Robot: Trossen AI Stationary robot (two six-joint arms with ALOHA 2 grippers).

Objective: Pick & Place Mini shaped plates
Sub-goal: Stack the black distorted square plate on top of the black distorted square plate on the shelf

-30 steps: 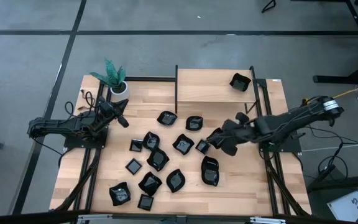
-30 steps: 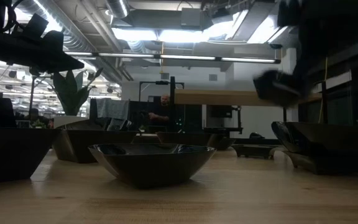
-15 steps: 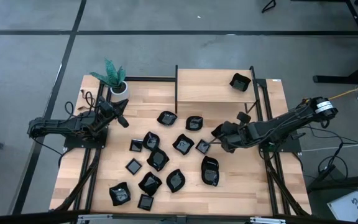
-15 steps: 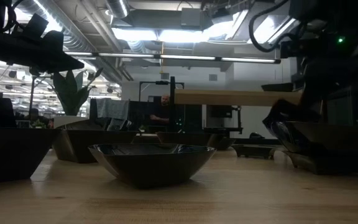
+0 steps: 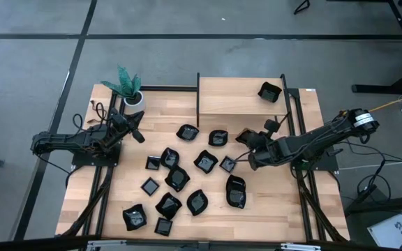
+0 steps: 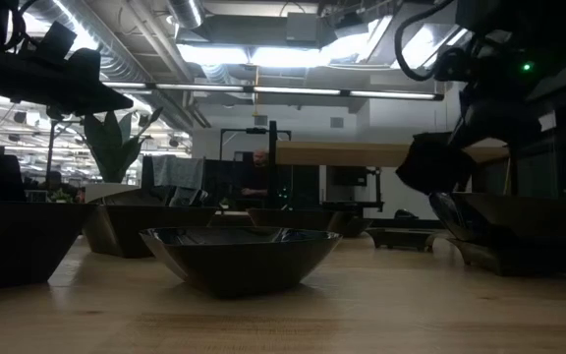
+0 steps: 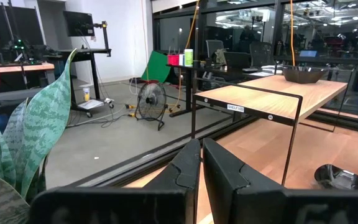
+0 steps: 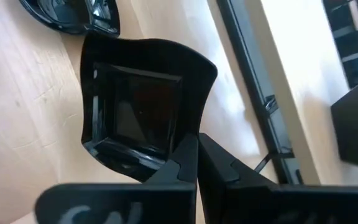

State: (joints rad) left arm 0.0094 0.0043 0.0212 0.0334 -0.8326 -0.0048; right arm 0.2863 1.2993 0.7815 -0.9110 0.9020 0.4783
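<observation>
The right gripper (image 8: pixel 196 144) has its jaws pinching the rim of a square black plate (image 8: pixel 138 106) (lifted above the counter (image 5: pixel 271 202), beside the raised shelf (image 5: pixel 232 95)). Other plates (image 5: pixel 176 178) lie scattered mid-counter. The left gripper (image 7: pixel 201 158), jaws pressed together, waits near the potted plant (image 5: pixel 127 85).

We are seeing glossy black plates (image 5: pixel 176 178) with pale reflections, lying on light wood-grain table (image 5: pixel 271 202). Plant (image 5: pixel 124 82) is showing green mottled leaves in white pot (image 5: pixel 135 102). Arms (image 5: pixel 68 141) are looking dark.
</observation>
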